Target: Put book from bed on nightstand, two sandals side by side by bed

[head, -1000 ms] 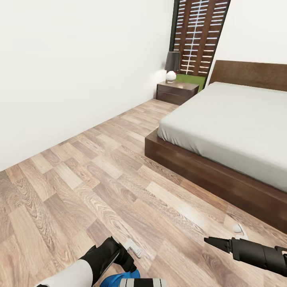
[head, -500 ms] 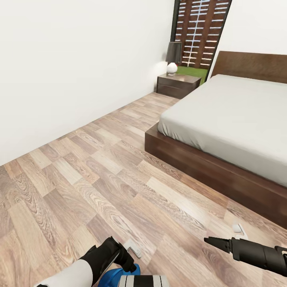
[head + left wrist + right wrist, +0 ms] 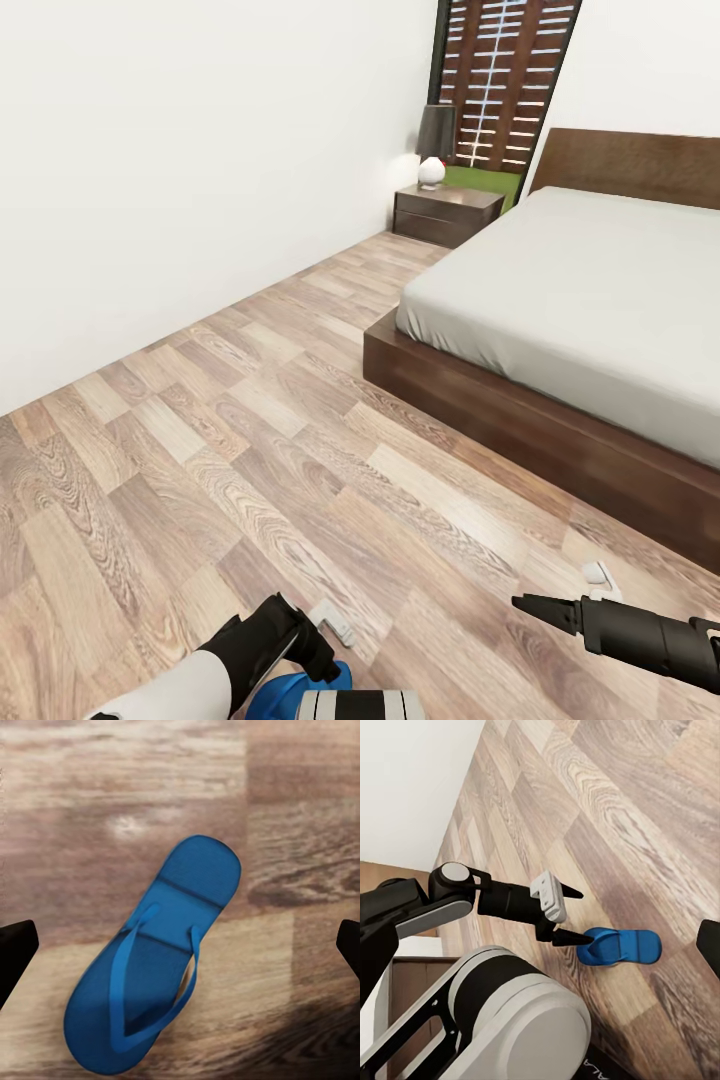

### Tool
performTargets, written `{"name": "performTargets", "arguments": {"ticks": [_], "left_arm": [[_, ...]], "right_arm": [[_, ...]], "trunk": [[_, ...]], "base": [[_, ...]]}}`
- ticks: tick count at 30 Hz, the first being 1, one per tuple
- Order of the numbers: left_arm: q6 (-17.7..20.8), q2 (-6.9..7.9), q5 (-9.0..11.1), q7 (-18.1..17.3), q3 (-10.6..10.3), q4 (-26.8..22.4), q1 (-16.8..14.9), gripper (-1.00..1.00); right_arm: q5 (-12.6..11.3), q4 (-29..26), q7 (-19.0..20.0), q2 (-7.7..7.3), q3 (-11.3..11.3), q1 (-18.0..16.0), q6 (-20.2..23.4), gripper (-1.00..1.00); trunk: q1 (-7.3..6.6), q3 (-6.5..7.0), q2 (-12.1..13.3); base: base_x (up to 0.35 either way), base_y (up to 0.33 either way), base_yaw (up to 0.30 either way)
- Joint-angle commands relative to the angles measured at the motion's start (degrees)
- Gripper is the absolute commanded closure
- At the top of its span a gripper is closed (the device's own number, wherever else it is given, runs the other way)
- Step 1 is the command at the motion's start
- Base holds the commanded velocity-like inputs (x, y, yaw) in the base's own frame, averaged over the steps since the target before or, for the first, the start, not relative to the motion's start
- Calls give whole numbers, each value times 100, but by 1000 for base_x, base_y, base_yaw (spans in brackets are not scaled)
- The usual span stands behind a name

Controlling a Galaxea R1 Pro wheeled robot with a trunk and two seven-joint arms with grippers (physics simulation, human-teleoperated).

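One blue sandal (image 3: 157, 967) lies flat on the wood floor, strap side up. My left gripper (image 3: 585, 916) hangs open just above it, with its fingers (image 3: 15, 952) wide on either side and not touching it. In the head view the sandal (image 3: 290, 690) shows at the bottom edge, under the left gripper (image 3: 330, 645). My right gripper (image 3: 535, 605) is open and empty above the floor, near the bed's foot corner. The bed (image 3: 600, 290) fills the right side, and its visible mattress is bare. A nightstand (image 3: 445, 212) stands by the headboard. The book is out of view.
A lamp (image 3: 435, 145) with a dark shade and a white round base stands on the nightstand, in front of the window (image 3: 505, 80). A white wall (image 3: 180, 160) runs along the left. Wood floor (image 3: 250, 430) stretches between the wall and the bed frame (image 3: 520, 440).
The head camera shifted between one second and half a second ago, so the whole scene moved in the picture. Since then the arms and the sandal have stayed put.
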Motion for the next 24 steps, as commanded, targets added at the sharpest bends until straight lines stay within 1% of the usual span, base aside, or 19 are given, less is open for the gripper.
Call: {"name": "performTargets", "arguments": {"ticks": [1, 12, 21, 24], "left_arm": [[11, 3, -62, -31, 3, -10, -1, -100], [-93, 20, -75, 272, -5, -10, 1, -100], [-123, 19, -78, 351, -15, -10, 5, -100], [-128, 19, -78, 355, -20, -9, 5, -100]], "right_arm": [[-16, 0, 4, -1, -2, -2, 47, -100], [-9, 0, -2, -2, -2, -8, 47, -100], [-8, 0, -3, -2, -2, -9, 47, -100], [-8, 0, -3, -2, -2, -10, 47, -100]], "trunk": [[-1, -4, -2], [-1, -4, -2], [-1, -4, -2], [7, -71, -6]], "base": [[0, 0, 0], [0, 0, 0], [0, 0, 0], [0, 0, 0]]}}
